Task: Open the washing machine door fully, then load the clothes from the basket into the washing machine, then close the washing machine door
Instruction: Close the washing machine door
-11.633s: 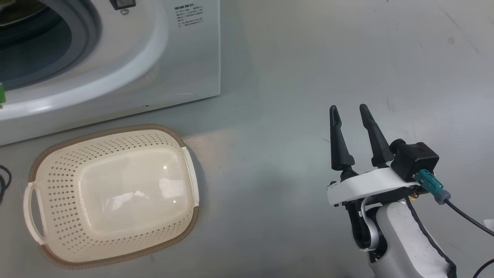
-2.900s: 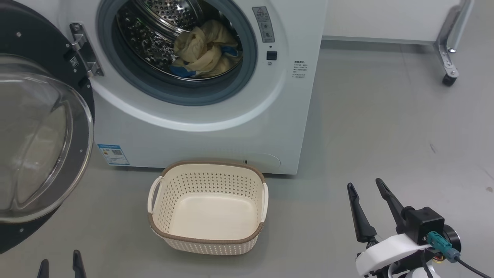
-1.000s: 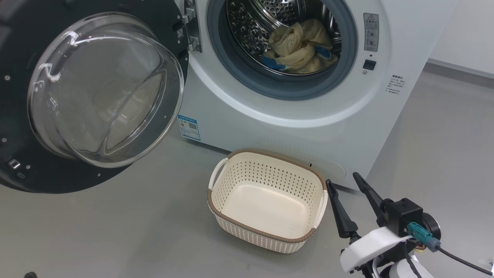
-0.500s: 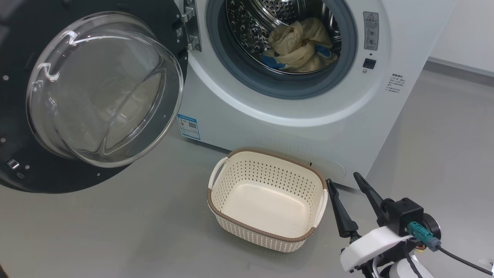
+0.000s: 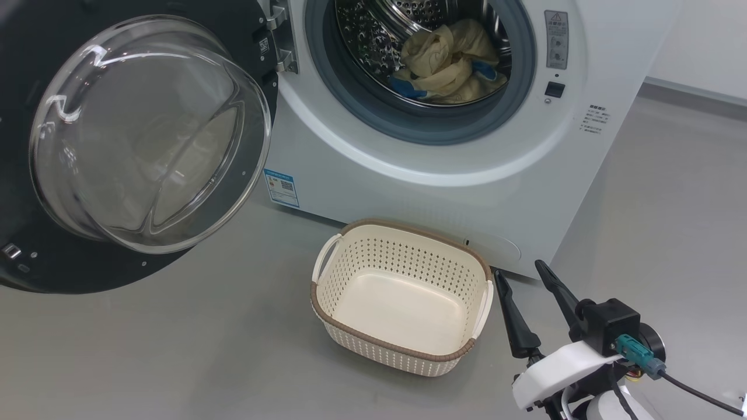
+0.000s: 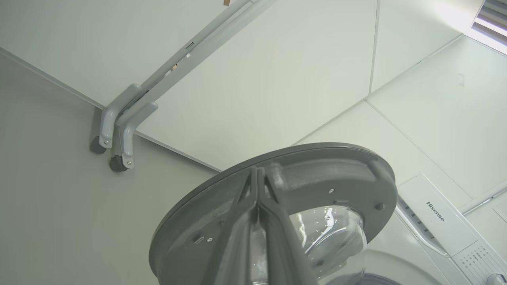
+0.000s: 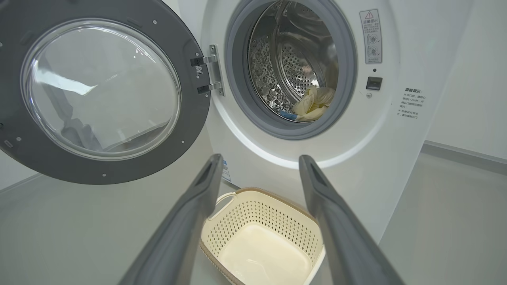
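Note:
The white washing machine (image 5: 443, 186) stands open, its black-rimmed glass door (image 5: 146, 134) swung wide to the left. Pale yellow clothes (image 5: 449, 61) with blue pieces lie inside the steel drum, also seen as clothes (image 7: 315, 105) in the right wrist view. The cream basket (image 5: 402, 350) sits on the floor before the machine with nothing in it. My right gripper (image 5: 525, 271) hovers open just right of the basket, holding nothing. In the left wrist view my left gripper (image 6: 257, 170) is shut and empty, its tips in front of the door (image 6: 317, 178) rim.
Grey floor spreads all around the basket and to the right of the machine. A grey wheeled frame leg (image 6: 119, 130) stands by the white wall. The door hinge (image 5: 280, 35) sits at the drum opening's left edge.
The whole head picture has drifted slightly left and up, so the camera moved a little. My left gripper has shut, my right gripper is still open, and the door, basket and clothes stay put.

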Available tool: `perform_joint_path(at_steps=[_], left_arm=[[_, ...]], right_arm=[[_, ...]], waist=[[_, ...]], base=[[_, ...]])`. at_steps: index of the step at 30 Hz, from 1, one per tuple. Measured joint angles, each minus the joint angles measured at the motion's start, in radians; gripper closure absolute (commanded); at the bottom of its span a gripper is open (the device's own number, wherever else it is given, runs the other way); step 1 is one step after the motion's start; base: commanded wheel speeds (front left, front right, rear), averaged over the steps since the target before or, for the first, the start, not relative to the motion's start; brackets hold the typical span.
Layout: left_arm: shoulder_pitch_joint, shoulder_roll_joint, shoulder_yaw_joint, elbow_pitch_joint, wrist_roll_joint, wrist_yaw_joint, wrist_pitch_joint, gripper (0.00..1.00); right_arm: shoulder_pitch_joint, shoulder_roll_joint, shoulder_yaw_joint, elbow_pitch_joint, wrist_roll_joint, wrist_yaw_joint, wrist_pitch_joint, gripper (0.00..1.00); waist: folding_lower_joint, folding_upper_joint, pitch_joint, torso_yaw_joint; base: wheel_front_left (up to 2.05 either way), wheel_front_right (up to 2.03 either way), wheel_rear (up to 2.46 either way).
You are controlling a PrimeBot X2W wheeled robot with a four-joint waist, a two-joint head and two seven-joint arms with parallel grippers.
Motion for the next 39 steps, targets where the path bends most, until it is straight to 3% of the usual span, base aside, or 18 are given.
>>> perform_joint_path(at_steps=[6,13,17,21,31,39], left_arm=[[-0.093,0.091,0.077,0.078,-0.117,0.017,0.102,1.0],[-0.222,0.13,0.136,0.192,-0.283,0.066,0.229,1.0],[-0.284,0.169,0.195,0.262,-0.365,0.129,0.292,1.0],[-0.304,0.212,0.224,0.305,-0.373,0.17,0.317,1.0],[-0.375,0.275,0.279,0.372,-0.401,0.178,0.333,1.0],[-0.418,0.293,0.285,0.412,-0.416,0.176,0.332,1.0]], right_arm=[[-0.003,0.003,0.007,-0.003,0.0,0.0,0.004,0.0],[-0.026,-0.002,0.007,-0.013,-0.001,0.0,0.018,0.0],[-0.039,-0.005,0.01,-0.017,-0.005,0.0,0.027,0.0],[-0.043,-0.006,0.011,-0.022,-0.009,0.0,0.035,0.0],[-0.063,-0.023,0.011,-0.043,-0.029,-0.001,0.062,0.0],[-0.088,-0.035,0.011,-0.057,-0.037,-0.001,0.079,0.0]], waist=[[0.0,0.0,0.015,-0.023],[0.0,0.0,0.044,-0.047],[0.0,0.0,0.063,-0.066],[0.0,0.0,0.079,-0.08],[0.0,0.0,0.134,-0.108],[0.0,0.0,0.178,-0.123]], base=[[0.0,0.0,0.0],[0.0,0.0,0.0],[0.0,0.0,0.0],[0.0,0.0,0.0],[0.0,0.0,0.0],[0.0,0.0,0.0]])
